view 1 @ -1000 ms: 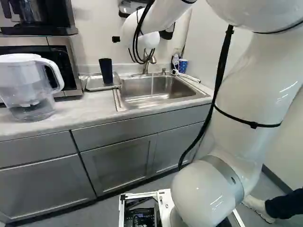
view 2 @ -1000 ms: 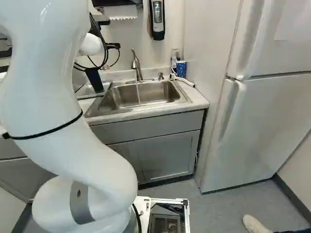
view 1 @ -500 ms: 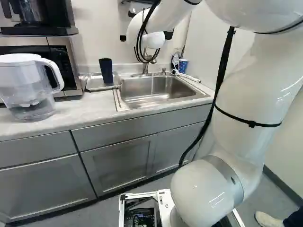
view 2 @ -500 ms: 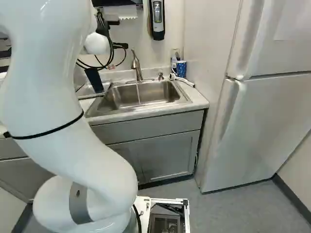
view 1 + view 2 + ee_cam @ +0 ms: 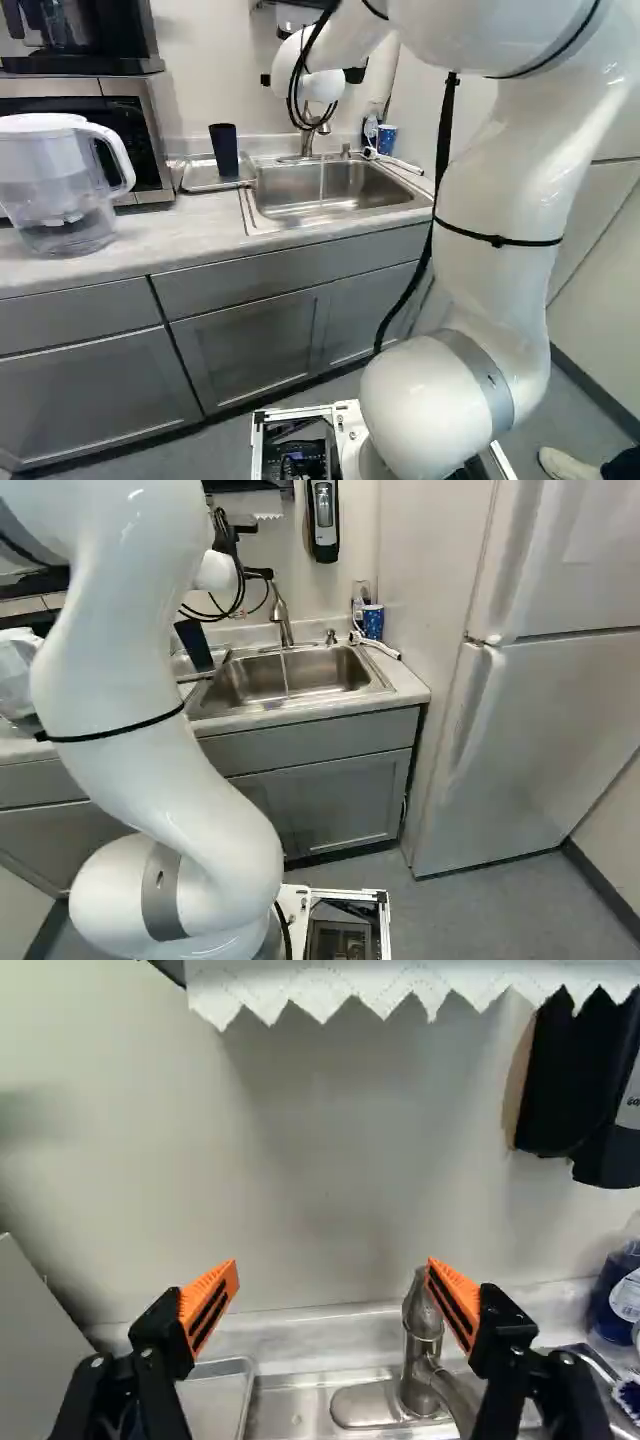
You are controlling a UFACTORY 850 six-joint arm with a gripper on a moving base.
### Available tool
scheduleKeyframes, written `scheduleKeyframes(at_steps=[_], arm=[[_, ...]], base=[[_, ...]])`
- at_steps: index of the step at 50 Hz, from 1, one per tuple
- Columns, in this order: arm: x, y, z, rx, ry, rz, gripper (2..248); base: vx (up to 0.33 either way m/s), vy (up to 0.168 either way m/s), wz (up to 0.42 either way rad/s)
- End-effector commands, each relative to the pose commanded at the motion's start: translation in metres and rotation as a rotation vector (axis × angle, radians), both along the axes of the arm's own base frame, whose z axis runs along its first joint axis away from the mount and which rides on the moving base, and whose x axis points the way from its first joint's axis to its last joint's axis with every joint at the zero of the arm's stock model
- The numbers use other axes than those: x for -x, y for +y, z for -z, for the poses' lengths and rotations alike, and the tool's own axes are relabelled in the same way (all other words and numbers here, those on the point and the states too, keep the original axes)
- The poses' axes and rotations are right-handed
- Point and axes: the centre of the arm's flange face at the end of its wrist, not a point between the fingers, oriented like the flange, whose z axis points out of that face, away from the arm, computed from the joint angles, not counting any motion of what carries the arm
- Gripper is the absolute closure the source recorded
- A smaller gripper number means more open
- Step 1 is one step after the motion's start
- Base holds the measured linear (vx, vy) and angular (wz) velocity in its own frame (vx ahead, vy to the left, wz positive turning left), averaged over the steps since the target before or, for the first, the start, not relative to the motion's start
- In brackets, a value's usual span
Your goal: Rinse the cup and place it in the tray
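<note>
The arm (image 5: 510, 200) rises from its lowest joint and reaches forward over the surface (image 5: 120, 265), its hand (image 5: 355, 75) high above the sink (image 5: 245, 702) and aimed at the wall (image 5: 300, 1190). In the wrist view the fingers stand wide apart, with nothing in their hold; the tap (image 5: 418, 1400) shows ahead of them and lower down. The dark cup (image 5: 224, 150) stands on the tray (image 5: 203, 184), just beside the sink, and a thin stream (image 5: 285, 670) falls from the tap into the sink

The left base view shows the pitcher (image 5: 62, 215) whole, with the microwave (image 5: 150, 150) behind it; in the right base view the arm covers part of the pitcher. The right base view alone shows the fridge (image 5: 540, 730) with its handles. The wrist view shows the zigzag edge of the paper towel (image 5: 330, 985) up close
</note>
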Motion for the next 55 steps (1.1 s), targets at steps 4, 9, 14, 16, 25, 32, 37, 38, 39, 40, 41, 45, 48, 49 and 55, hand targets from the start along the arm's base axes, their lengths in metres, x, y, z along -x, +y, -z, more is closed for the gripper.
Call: scheduleKeyframes(at_steps=[4,9,14,16,25,32,37,38,39,40,41,45,48,49,55], arm=[[-0.007,0.0,0.0,-0.003,-0.013,0.002,3],[-0.015,0.001,0.0,-0.004,-0.02,0.005,3],[-0.023,0.001,0.001,-0.005,-0.023,0.007,3],[-0.026,0.001,0.001,-0.005,-0.024,0.008,3],[-0.04,0.002,0.003,-0.006,-0.027,0.011,3],[-0.043,0.002,0.005,-0.003,-0.015,0.012,3],[-0.043,0.002,0.006,0.0,0.001,0.011,3],[-0.043,0.002,0.006,0.0,0.004,0.011,3],[-0.043,0.002,0.007,0.001,0.007,0.01,3],[-0.043,0.002,0.007,0.002,0.011,0.01,3],[-0.043,0.002,0.007,0.002,0.014,0.01,3],[-0.043,0.003,0.008,0.005,0.025,0.009,3],[-0.043,0.004,0.009,0.006,0.032,0.007,3],[-0.043,0.004,0.009,0.006,0.034,0.006,3],[-0.043,0.005,0.01,0.008,0.041,0.005,3]], base=[[0.0,0.0,0.0],[0.0,0.0,0.0],[0.0,0.0,0.0],[0.0,0.0,0.0],[0.0,0.0,0.0],[0.0,0.0,0.0],[0.0,0.0,0.0],[0.0,0.0,0.0],[0.0,0.0,0.0],[0.0,0.0,0.0],[0.0,0.0,0.0],[0.0,0.0,0.0],[0.0,0.0,0.0],[0.0,0.0,0.0],[0.0,0.0,0.0]])
